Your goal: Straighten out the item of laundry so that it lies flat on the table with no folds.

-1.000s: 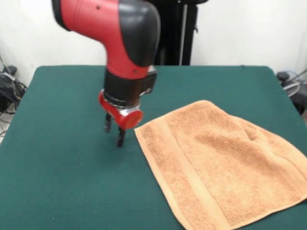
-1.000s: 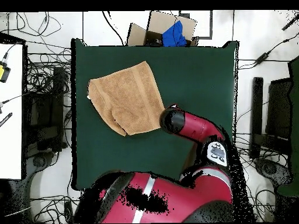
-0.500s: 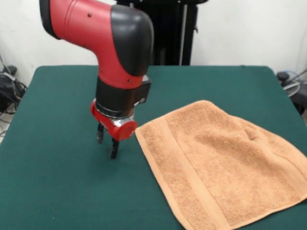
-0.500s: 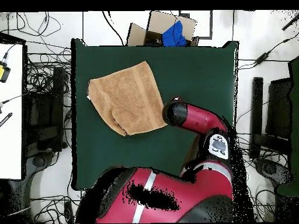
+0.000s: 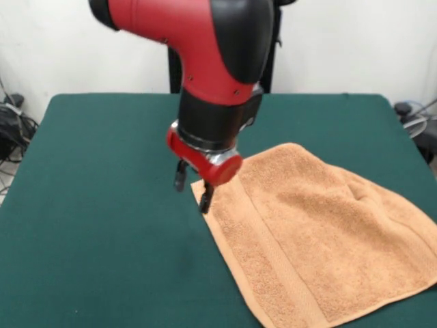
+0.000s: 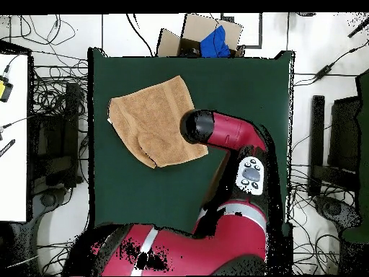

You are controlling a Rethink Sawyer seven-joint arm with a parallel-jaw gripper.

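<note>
The peach-orange towel (image 5: 321,239) lies spread on the dark green table (image 5: 95,225) at the front view's right, with a border band along its left edge and soft wrinkles near the middle right. In the overhead view the towel (image 6: 151,119) lies at the table's (image 6: 238,86) upper left, with a folded-looking corner at its lower edge. My gripper (image 5: 192,190) hangs open just above the towel's left corner, one finger over the felt, the other at the towel's edge. In the overhead view the arm's head (image 6: 198,128) covers the gripper.
A cardboard box with a blue cloth (image 6: 205,37) sits beyond the table's top edge in the overhead view. Cables and equipment (image 6: 54,144) lie on the floor on both sides. The towel's near right corner reaches the picture's edge in the front view.
The gripper has moved from over the bare felt left of the towel rightward to the towel's left corner. The towel has not moved.
</note>
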